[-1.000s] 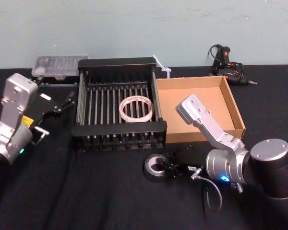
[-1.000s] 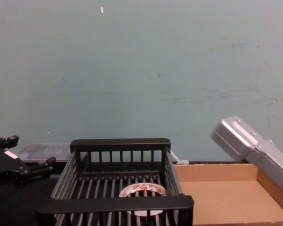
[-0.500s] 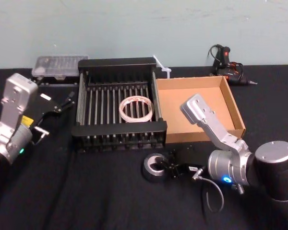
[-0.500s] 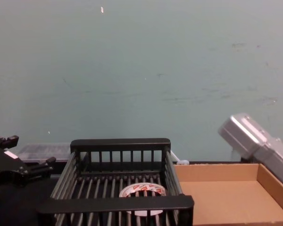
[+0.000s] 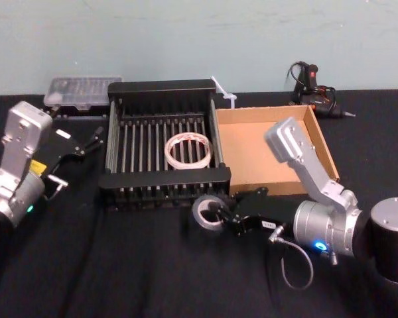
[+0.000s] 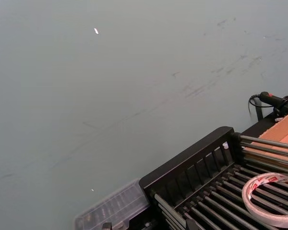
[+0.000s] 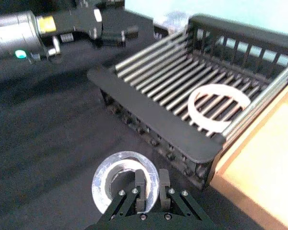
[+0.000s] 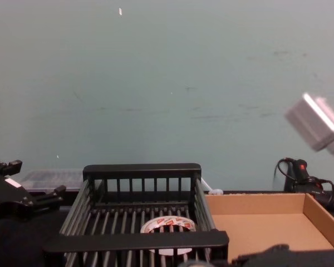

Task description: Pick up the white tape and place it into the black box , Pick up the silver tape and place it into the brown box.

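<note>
The right gripper (image 7: 151,190) pinched the wall of the silver tape (image 7: 125,185), one finger in its centre hole and one outside. Beyond it stood the black box (image 7: 149,121) with the white tape (image 7: 220,104) flat on its bars, the brown box (image 7: 265,165) beside, the left gripper (image 7: 116,33) far off.

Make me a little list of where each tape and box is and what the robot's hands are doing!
white tape: lying flat in the black box
silver tape: gripped, in front of the black box
brown box: beside the black box, nothing inside
right gripper: clamped on the silver tape's wall
left gripper: parked left of the black box
</note>
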